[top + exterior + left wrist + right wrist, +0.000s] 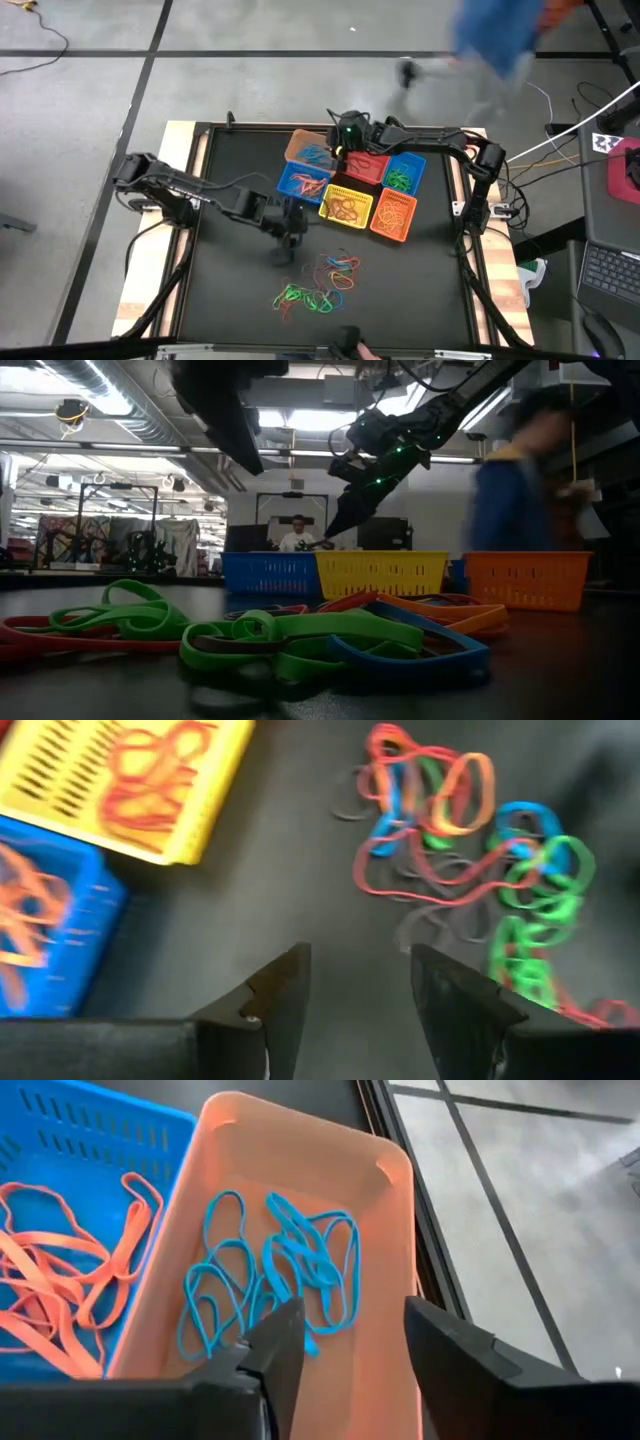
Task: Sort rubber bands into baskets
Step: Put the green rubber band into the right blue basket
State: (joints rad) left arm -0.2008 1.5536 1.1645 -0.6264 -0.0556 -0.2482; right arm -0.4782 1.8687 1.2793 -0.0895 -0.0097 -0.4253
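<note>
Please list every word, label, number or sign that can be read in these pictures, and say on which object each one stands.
No readable text in any view.
The baskets and the rubber bands carry no print.
A black-and-white square marker right of the table holds a pattern, not letters.
The posters on the far wall are too blurred to read.

a person [500, 35] beyond the table shows only as a blur.

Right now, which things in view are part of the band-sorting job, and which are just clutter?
Job:
- loose rubber bands on the mat
- baskets, six clustered, bands inside
- right gripper, open over the tan-orange basket with blue bands
- left gripper, open near the loose pile

Not part of it:
- cables off the table's right edge
- laptop
- person in the background
</note>
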